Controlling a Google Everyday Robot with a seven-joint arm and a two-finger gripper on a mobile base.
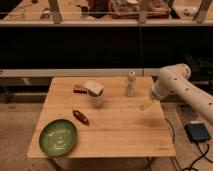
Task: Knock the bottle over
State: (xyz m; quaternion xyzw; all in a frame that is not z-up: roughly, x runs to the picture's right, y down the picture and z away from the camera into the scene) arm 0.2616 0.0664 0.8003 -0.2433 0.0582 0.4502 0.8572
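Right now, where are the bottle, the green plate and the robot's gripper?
bottle (pixel 131 84), camera view: middle of its body.
green plate (pixel 58 137), camera view: bare middle of the dish.
gripper (pixel 146 105), camera view: its tip, just right of the bottle.

It looked like a robot lab: cluttered benches (pixel 135 7) behind a rail (pixel 100 23), a cabled black box (pixel 198 132) on bare floor (pixel 20 120), and the robot's hand (pixel 146 105) near the right edge of the wooden tabletop (pixel 120 135).

On the wooden tabletop (pixel 125 137) are recorded a green plate (pixel 58 137) front left, a dark red item (pixel 80 117) near it, and a white cup (pixel 96 95) with a brown packet (pixel 79 89) just beside it. The tool (pixel 145 105) is noted above the right side. A dark box (pixel 198 132) is seen on the floor.
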